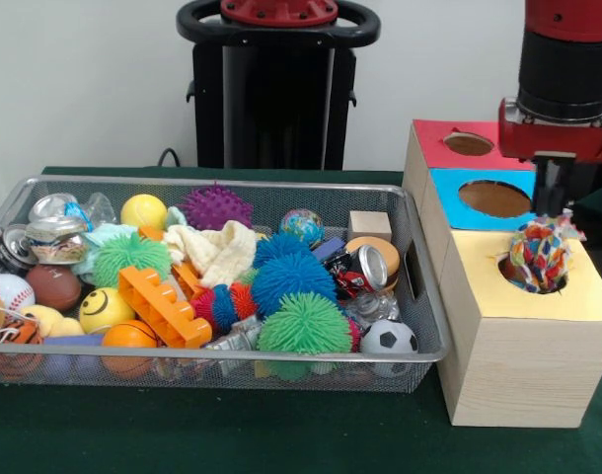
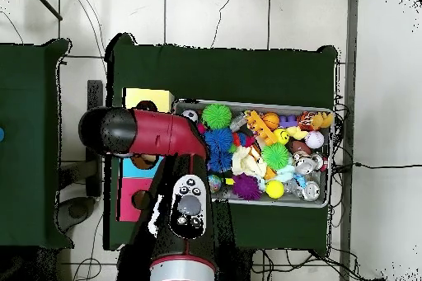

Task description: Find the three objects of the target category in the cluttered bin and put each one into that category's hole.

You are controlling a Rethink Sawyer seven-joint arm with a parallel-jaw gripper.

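hidden: end effector [image 1: 555, 202] tips sitting behind rope toy [image 1: 538, 255], grip state unclear; arm covering box in overhead
rope toy: multicolour knot, resting in yellow hole [image 1: 534, 276], at 3 o'clock of bin [image 1: 427, 326]

The silver wire-mesh metal bin [image 1: 431, 341] gleams; the pale wooden box [image 1: 518, 370] shows matt grain — its tops look like coloured paper — and the dark green cloth-covered desk [image 1: 222, 430] is dull.
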